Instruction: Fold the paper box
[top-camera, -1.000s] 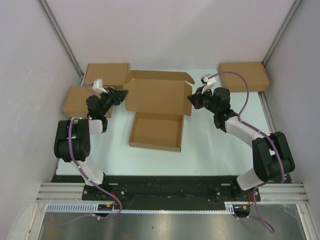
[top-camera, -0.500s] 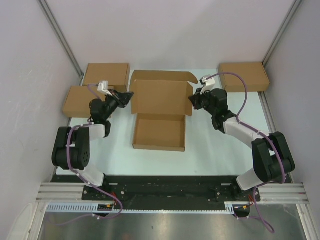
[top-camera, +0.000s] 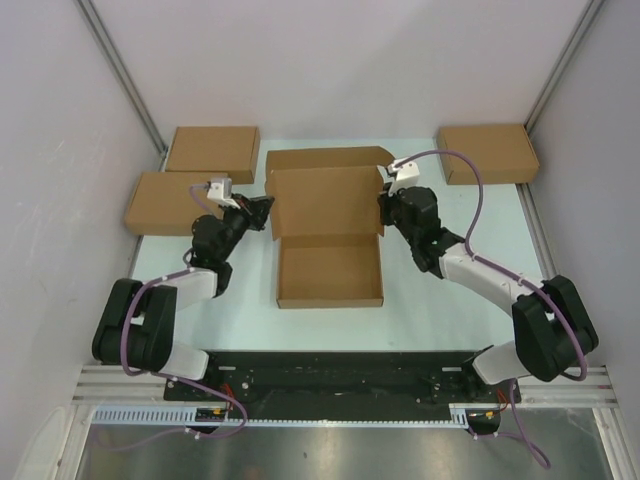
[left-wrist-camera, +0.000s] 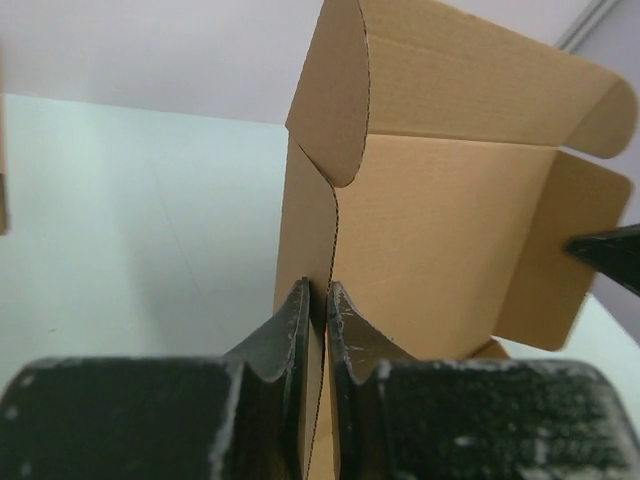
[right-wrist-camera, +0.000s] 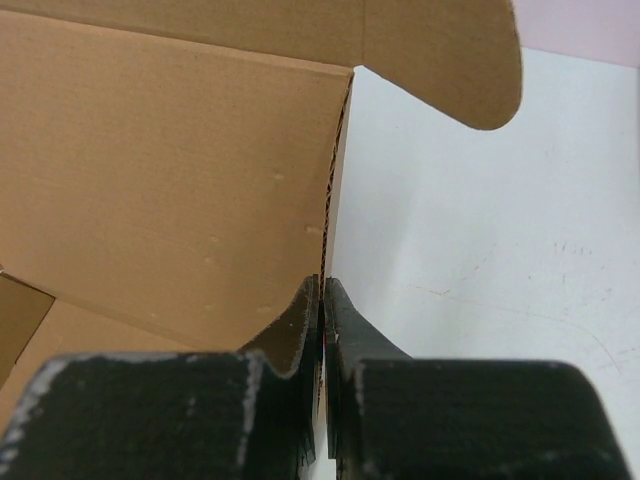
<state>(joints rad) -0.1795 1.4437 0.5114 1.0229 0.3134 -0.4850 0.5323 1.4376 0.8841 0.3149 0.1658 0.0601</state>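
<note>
The paper box (top-camera: 330, 272) sits mid-table as a shallow open tray with its lid (top-camera: 325, 200) raised behind it. My left gripper (top-camera: 268, 208) is shut on the lid's left side flap. The left wrist view shows that gripper (left-wrist-camera: 318, 292) pinching the flap's thin edge, with the lid's inside (left-wrist-camera: 450, 220) beyond. My right gripper (top-camera: 382, 200) is shut on the lid's right edge. In the right wrist view that gripper (right-wrist-camera: 322, 285) clamps the cardboard edge, with the lid panel (right-wrist-camera: 170, 160) to its left. The top flap (top-camera: 328, 157) curls over the lid.
Two closed brown boxes lie at the back left (top-camera: 212, 150) and left (top-camera: 165, 200), and a third (top-camera: 487, 152) at the back right. Grey walls enclose the pale table (top-camera: 450, 300) on three sides.
My left gripper has closed on the lid's left flap. My left arm has moved slightly toward the middle, the lid stands more upright, and the box has shifted right and nearer.
</note>
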